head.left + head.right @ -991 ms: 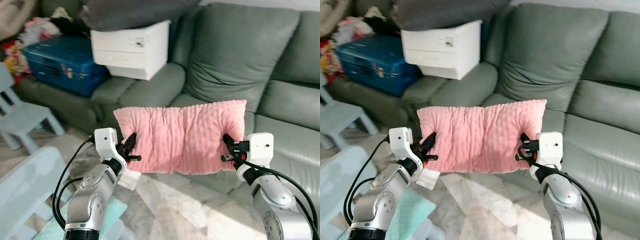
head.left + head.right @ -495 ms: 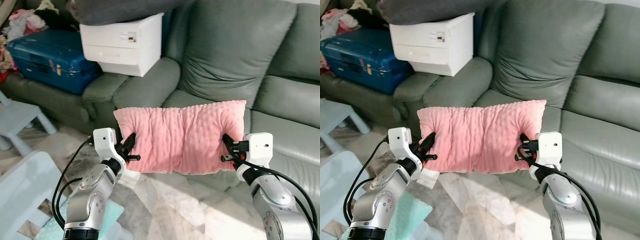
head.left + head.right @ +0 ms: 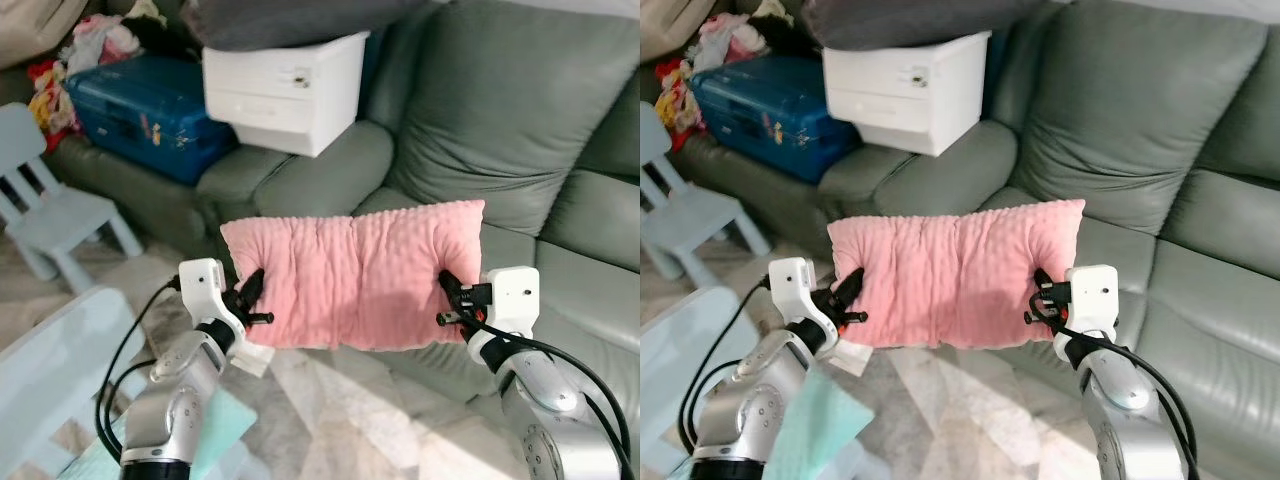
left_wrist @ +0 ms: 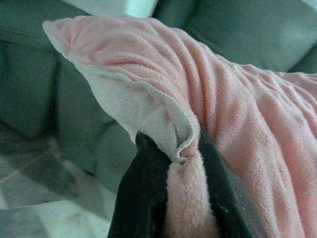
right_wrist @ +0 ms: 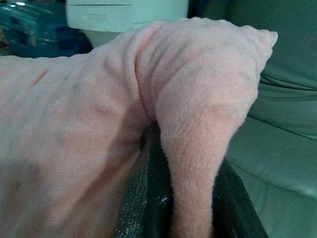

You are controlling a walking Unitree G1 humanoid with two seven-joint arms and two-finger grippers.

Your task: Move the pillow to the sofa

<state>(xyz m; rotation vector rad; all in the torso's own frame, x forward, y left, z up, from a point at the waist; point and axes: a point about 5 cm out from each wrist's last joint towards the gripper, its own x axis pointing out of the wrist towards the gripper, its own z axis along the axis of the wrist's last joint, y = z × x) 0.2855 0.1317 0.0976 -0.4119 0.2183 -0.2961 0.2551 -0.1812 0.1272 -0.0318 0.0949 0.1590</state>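
Note:
A pink plush pillow (image 3: 355, 275) hangs stretched between my two grippers, in the air in front of the grey-green sofa (image 3: 500, 140). My left gripper (image 3: 255, 303) is shut on the pillow's left edge, and my right gripper (image 3: 447, 303) is shut on its right edge. In the left wrist view the black fingers (image 4: 143, 198) pinch a fold of pink fabric (image 4: 247, 148). The right wrist view has the fingers (image 5: 148, 198) clamped on a bunched corner of the pillow (image 5: 198, 99). The sofa's seat (image 3: 590, 290) lies just behind and below the pillow.
A white drawer box (image 3: 285, 90) sits on the sofa's armrest side, with a dark cushion on top. A blue suitcase (image 3: 140, 115) lies on the adjoining sofa at the left. A pale blue child's chair (image 3: 50, 210) stands left. A second pale blue chair is near my left arm.
The camera view has shifted, bringing more of the child's chair into sight at the left. Both grippers still hold the pillow in the same way.

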